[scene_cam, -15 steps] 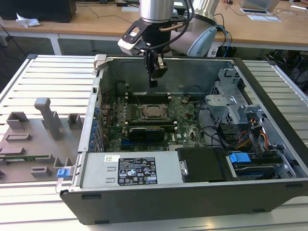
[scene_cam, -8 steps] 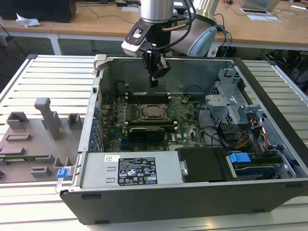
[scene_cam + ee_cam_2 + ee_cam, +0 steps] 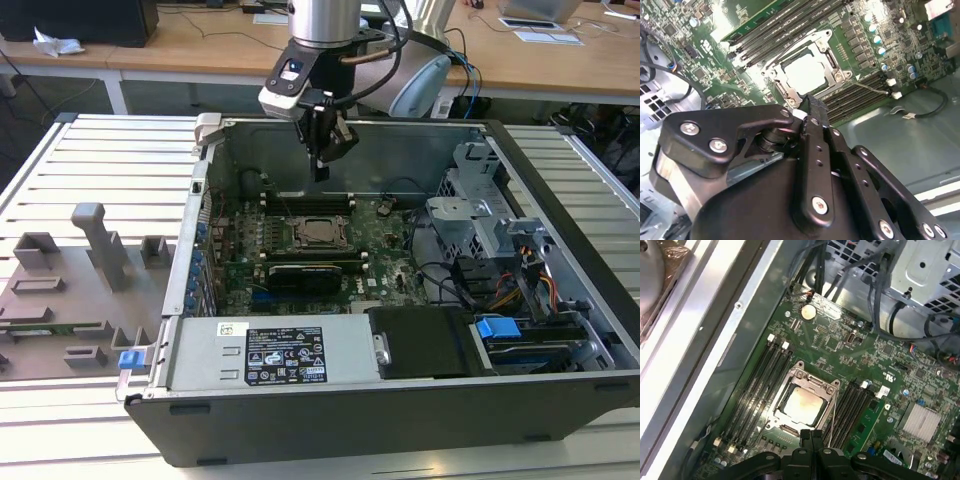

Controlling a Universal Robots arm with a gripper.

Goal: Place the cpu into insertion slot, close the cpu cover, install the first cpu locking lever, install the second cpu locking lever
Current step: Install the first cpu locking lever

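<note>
The cpu (image 3: 318, 232) lies flat in its socket in the middle of the green motherboard, its dull metal top showing in both wrist views (image 3: 807, 74) (image 3: 802, 404). The silvery cpu cover (image 3: 815, 382) lies down around it as a frame (image 3: 834, 69), with the chip showing through its window. A thin wire lever (image 3: 831, 415) runs along one side of the socket. My gripper (image 3: 320, 165) hangs above the board, just behind the socket in the exterior view. Its black fingers (image 3: 812, 435) (image 3: 814, 104) are shut together with nothing between them.
The open computer case (image 3: 350, 420) surrounds the board. A labelled power supply box (image 3: 285, 355) sits at the front, and a metal drive cage (image 3: 480, 215) with cables stands on the exterior view's right. Memory slots (image 3: 760, 385) flank the socket. Grey fixtures (image 3: 90, 240) stand on the table.
</note>
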